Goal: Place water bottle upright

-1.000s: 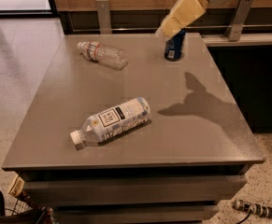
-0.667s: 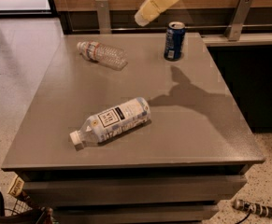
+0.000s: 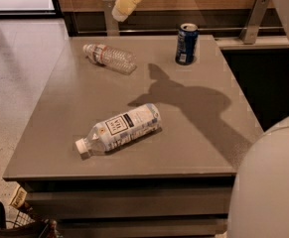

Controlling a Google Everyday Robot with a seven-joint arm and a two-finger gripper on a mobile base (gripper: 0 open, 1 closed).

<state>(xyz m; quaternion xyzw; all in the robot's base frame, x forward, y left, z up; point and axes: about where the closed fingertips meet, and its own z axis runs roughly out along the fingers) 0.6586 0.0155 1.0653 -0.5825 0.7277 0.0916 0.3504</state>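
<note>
— Camera view was all we had. What had just changed?

— Your claw (image 3: 125,4) had swung left along the top of the frame. A second before, it hung at the upper right, over the blue can (image 3: 186,43). At this moment it sat at the upper middle, above and slightly right of the water bottle (image 3: 109,57), well apart from it. Its shadow (image 3: 183,95) had slid left across the desk (image 3: 59,133) with it.

— And the bottle?

— It had not stirred. It lay on its side in the upper left part of the desk, white cap pointing left, apart from the can and from the larger labelled bottle (image 3: 119,129) lying lower in the frame. So I'd judge you had only begun the approach: no contact, nothing lifted, all of the righting left to do.

— Was the claw open?

— I couldn't tell you. It showed as a pale yellowish shape cut by the top edge, and how far open it was did not show. It had hold of nothing from the desk, since all three things rested there.

— Anything else hidden?

— The arm behind the claw ran out of the frame. White robot body (image 3: 268,182) filled the lower right corner and covered the desk's near right corner. A dark basket-like thing (image 3: 5,222) at the lower left was cut off, and I couldn't name what it held.
</note>
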